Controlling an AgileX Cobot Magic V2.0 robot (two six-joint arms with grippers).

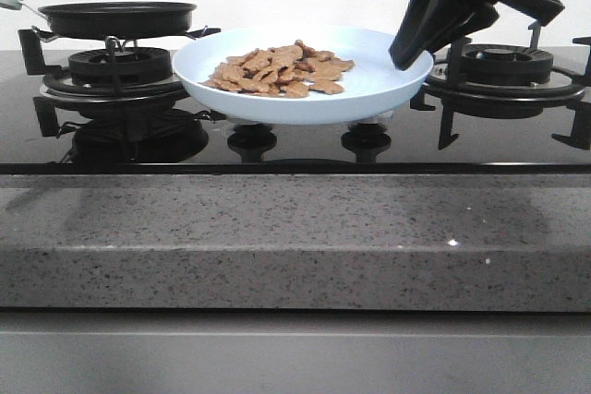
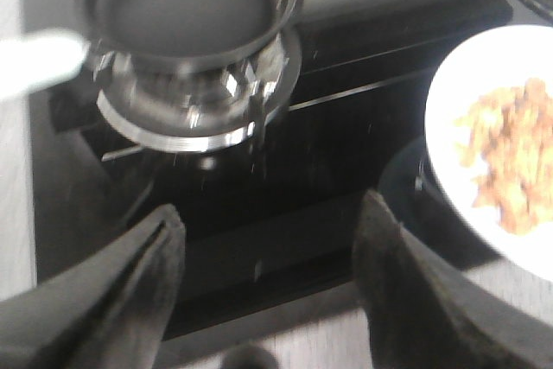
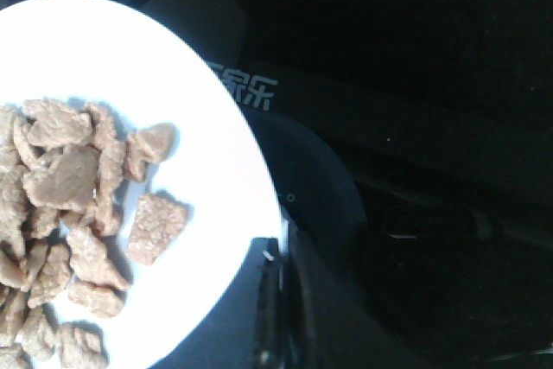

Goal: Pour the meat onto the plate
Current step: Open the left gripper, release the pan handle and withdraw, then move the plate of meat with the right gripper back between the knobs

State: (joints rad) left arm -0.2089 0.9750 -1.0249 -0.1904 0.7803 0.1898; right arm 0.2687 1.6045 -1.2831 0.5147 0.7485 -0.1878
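Black frying pan sits empty on left burner; left gripper hangs open, holding nothing; pale-blue plate mid-stove holds the meat piled centre; right gripper pinches plate's right rim, closed on it.

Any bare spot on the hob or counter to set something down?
Free: the grey stone counter in front of the hob, and the right burner. Crowded: the frying pan sits on the left burner, the plate of meat fills the middle, right gripper at its rim.
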